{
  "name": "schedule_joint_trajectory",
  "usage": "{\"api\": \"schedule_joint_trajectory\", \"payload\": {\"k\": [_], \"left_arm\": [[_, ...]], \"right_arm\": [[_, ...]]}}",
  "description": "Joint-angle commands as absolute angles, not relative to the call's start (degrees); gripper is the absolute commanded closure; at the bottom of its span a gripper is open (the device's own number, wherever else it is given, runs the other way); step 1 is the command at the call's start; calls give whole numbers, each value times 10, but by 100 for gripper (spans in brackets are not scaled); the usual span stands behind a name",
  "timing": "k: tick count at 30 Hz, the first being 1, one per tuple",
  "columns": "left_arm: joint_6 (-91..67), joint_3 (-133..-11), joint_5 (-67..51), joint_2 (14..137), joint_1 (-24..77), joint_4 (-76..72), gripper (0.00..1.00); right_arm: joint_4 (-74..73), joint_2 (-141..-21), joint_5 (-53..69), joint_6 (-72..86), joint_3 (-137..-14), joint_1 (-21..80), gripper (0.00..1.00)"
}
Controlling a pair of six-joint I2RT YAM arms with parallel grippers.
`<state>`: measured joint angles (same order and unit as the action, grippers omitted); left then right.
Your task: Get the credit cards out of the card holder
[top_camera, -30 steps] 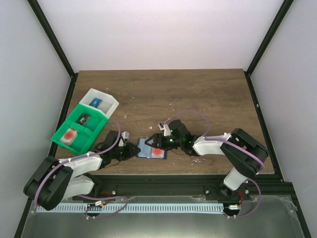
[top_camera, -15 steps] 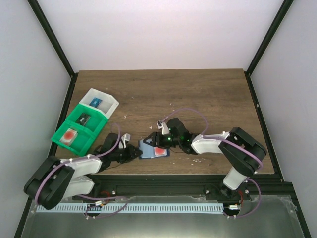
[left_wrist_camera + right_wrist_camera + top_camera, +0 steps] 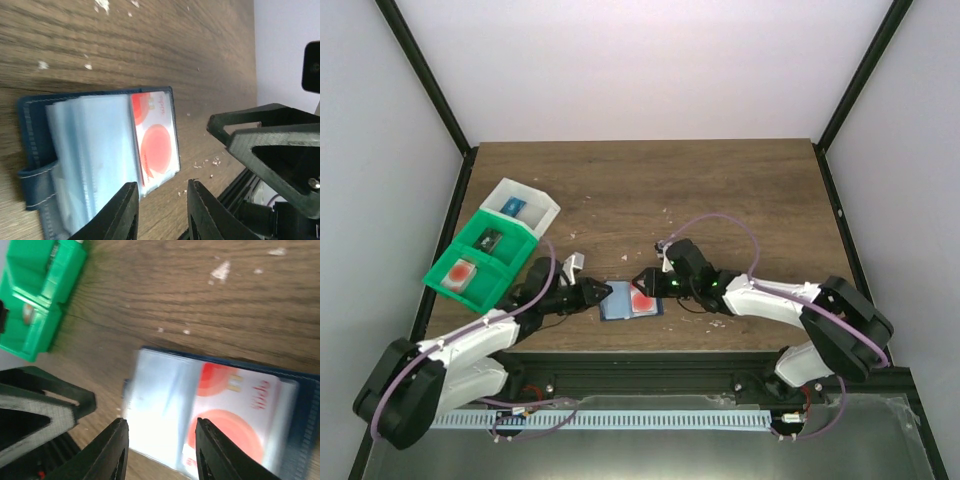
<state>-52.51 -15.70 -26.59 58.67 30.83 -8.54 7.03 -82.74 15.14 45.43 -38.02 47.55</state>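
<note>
The card holder point(image 3: 628, 303) lies open flat on the table point(image 3: 720, 190), and we use it as our reference. The credit cards point(image 3: 642, 300) sit in its right-hand panel, showing red-orange blotches through the clear sleeves. The other panel shows only clear sleeves. The left gripper point(image 3: 604, 292) is at the holder's left edge. In its wrist view the fingers point(image 3: 125, 212) stand a narrow gap apart with nothing between them, just off the holder's edge. The right gripper point(image 3: 642, 282) is over the holder's far right side. Its fingers point(image 3: 112, 452) are parted above the sleeves, and we can't tell whether they touch. The green bin point(image 3: 480, 257) and white bin point(image 3: 545, 205) are well left of the holder and further back. Pale crumbs are scattered around it.
</note>
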Motion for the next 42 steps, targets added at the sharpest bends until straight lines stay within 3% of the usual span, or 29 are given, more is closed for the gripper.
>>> {"api": "schedule_joint_trajectory", "payload": {"k": [1,7,19,42], "left_arm": [[-524,-200,-291,649,343,-130,70],[-565,-220,-283,730,376,-194,71],[-578,-202,-278,847,377,-282,72],[-580,-217,-259,845,378,-274,71]], "right_arm": [[14,-811,96,423,-367,466,62],[17,-818,101,417,-361,461,66],[9,-862,97,410,-374,460,99],[42,-873,98,444,-302,461,100]]}}
